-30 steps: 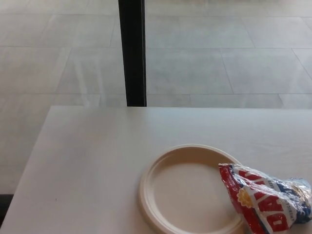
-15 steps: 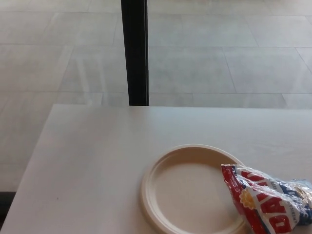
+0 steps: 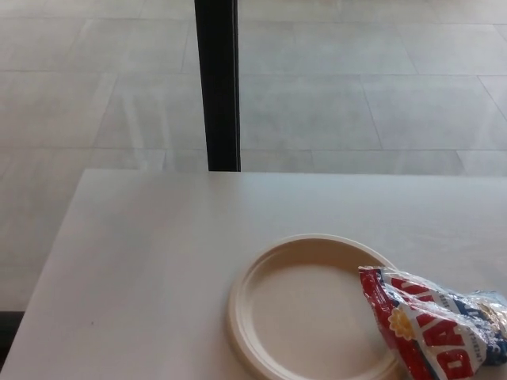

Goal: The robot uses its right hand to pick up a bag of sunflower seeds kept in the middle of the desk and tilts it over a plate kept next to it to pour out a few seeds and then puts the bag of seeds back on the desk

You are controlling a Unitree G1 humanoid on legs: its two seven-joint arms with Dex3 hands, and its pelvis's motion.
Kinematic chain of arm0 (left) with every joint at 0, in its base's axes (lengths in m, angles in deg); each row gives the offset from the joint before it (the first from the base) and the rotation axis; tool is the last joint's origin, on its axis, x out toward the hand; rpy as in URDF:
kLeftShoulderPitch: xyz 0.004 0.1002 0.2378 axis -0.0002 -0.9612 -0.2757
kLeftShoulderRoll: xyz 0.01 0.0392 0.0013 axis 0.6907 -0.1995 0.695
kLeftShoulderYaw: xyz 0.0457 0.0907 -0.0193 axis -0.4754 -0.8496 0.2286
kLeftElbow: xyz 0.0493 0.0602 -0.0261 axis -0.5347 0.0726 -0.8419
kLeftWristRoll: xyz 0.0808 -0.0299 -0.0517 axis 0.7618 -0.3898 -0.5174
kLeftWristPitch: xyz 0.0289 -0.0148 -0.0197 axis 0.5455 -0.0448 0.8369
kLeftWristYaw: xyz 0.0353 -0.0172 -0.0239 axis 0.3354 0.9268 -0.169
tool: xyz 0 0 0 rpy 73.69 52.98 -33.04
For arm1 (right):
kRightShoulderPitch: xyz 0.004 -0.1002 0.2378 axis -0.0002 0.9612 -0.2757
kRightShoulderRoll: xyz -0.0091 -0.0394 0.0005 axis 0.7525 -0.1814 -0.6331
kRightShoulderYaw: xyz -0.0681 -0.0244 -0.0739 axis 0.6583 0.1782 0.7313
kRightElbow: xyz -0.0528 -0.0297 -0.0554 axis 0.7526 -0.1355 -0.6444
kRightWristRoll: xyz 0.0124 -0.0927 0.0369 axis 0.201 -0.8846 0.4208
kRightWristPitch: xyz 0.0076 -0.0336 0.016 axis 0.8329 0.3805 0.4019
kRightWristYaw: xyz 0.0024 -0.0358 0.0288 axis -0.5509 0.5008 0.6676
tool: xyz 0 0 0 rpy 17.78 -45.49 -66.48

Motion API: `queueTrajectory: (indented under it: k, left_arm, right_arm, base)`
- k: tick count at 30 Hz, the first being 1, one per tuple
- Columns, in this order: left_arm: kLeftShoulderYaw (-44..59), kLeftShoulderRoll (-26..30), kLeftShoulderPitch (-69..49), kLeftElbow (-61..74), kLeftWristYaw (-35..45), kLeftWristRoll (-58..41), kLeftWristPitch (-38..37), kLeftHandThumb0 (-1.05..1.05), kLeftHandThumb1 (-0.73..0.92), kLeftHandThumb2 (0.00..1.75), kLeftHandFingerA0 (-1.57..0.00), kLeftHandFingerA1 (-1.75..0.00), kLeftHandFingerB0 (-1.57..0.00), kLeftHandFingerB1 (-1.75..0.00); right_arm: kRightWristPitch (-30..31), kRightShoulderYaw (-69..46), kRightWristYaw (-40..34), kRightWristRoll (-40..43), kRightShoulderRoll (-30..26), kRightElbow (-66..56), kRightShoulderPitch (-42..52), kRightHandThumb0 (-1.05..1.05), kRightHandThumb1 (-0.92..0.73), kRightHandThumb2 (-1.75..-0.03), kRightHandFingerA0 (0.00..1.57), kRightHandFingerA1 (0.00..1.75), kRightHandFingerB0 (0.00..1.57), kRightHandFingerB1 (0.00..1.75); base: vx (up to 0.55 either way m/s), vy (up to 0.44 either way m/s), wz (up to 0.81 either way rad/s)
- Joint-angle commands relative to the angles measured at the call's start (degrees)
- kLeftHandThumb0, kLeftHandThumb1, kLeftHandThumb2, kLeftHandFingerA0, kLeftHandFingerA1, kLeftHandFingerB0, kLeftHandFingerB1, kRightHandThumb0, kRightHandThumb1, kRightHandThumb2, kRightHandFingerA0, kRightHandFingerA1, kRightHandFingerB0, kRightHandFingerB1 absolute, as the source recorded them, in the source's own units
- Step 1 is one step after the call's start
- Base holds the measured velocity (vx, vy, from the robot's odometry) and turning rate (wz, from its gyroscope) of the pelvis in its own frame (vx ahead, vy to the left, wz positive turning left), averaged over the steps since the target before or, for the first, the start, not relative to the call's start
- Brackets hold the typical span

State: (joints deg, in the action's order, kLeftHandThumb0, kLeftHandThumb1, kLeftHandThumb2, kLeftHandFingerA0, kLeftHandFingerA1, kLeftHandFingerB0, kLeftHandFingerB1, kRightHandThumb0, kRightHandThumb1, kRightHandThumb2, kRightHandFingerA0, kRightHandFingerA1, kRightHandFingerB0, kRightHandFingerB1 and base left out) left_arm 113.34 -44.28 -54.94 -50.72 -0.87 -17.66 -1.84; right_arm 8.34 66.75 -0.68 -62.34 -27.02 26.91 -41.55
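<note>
A red, white and blue bag of sunflower seeds lies on its side at the lower right of the head view, its left end resting over the right rim of a round cream plate. The plate sits on the pale desk and holds no seeds that I can see. The bag runs off the bottom right of the picture. Neither of my hands shows in this view.
A black vertical post stands just beyond the desk's far edge. Grey tiled floor lies behind the desk. The desk's left edge runs diagonally down to the lower left corner.
The whole picture shifted slightly between the frames, so the camera moved a little. The bag and plate keep the same position relative to each other.
</note>
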Motion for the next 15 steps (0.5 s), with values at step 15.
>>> queueTrajectory:
  k: [15]
  left_arm:
    - [-1.4,1.5,-0.5,-0.1,2.3,-1.2,-0.8,-0.65,0.49,1.08,-0.09,-0.66,0.00,-0.57]
  right_arm:
    - [-10.3,17.5,7.3,-15.2,-4.5,0.4,-2.7,-0.68,-0.41,-0.82,0.00,0.08,0.06,0.14]
  base:
    - [0.00,0.000,0.00]
